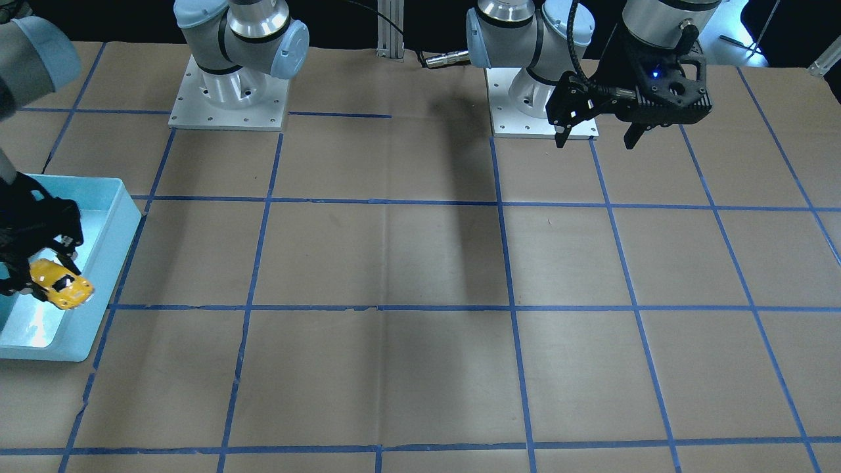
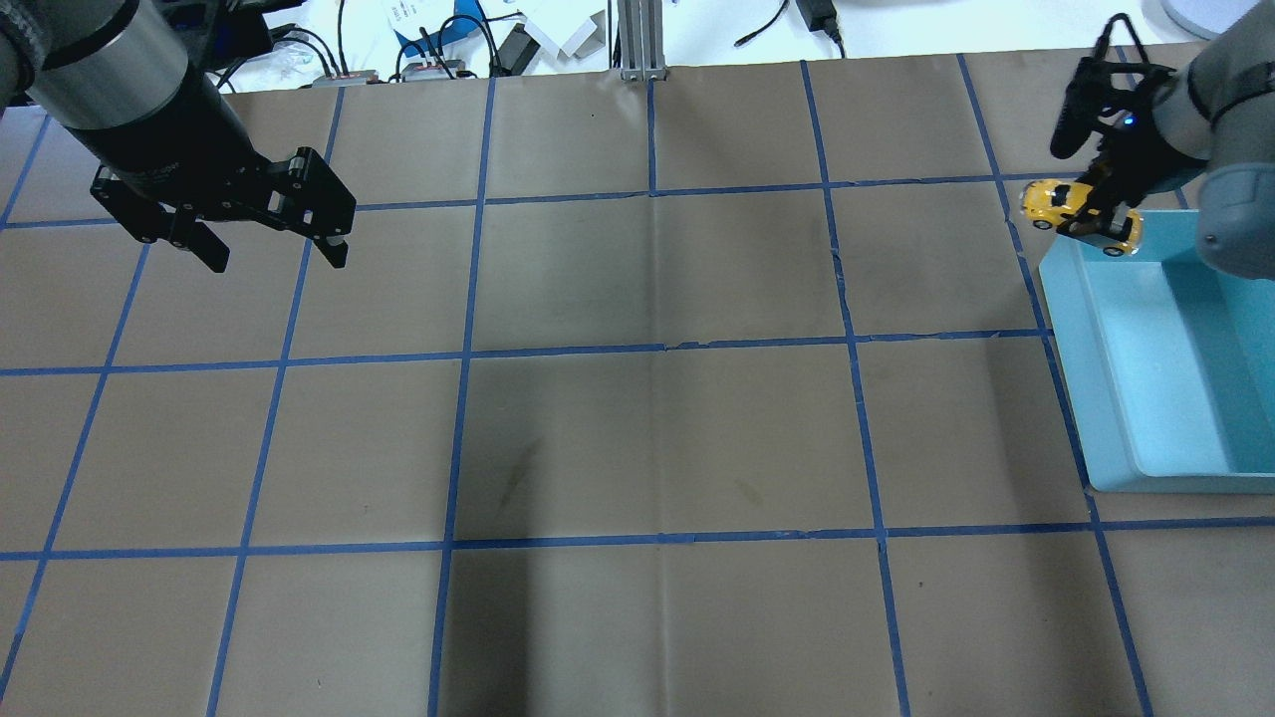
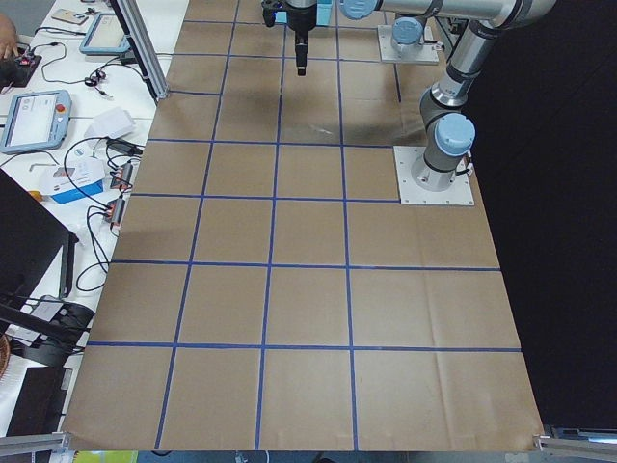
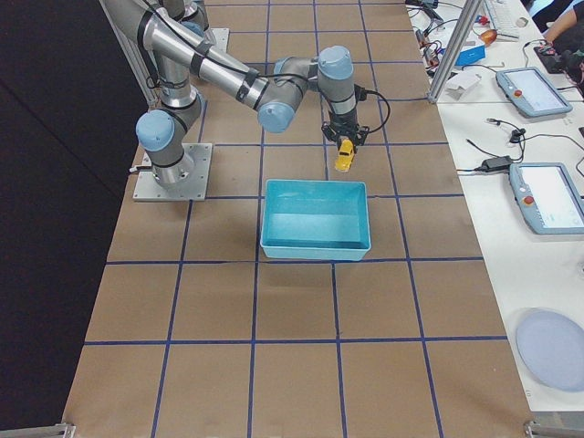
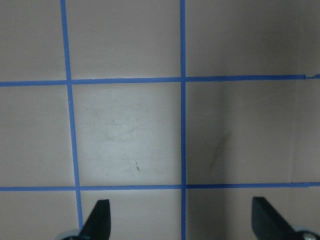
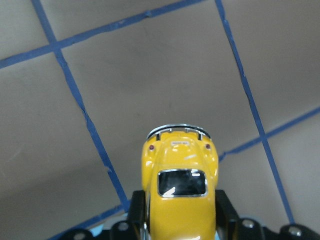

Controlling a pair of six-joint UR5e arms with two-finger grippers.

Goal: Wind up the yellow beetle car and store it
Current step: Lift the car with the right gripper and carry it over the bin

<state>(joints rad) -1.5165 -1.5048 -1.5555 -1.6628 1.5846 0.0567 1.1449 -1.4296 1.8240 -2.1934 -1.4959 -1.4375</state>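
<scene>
My right gripper (image 2: 1101, 209) is shut on the yellow beetle car (image 2: 1058, 201) and holds it in the air over the far edge of the light blue bin (image 2: 1106, 398). The car also shows in the front view (image 1: 62, 284), in the right side view (image 4: 344, 156) and close up between the fingers in the right wrist view (image 6: 181, 192). My left gripper (image 2: 271, 254) is open and empty, high above the table at the far left. It shows in the front view (image 1: 596, 139), and its fingertips (image 5: 100, 220) show wide apart in the left wrist view.
The brown table is marked with a blue tape grid (image 2: 657, 349). The bin (image 1: 98, 289) looks empty inside. Both arm bases (image 1: 230, 92) stand at the robot's edge. Cables and devices (image 2: 438, 50) lie beyond the far edge.
</scene>
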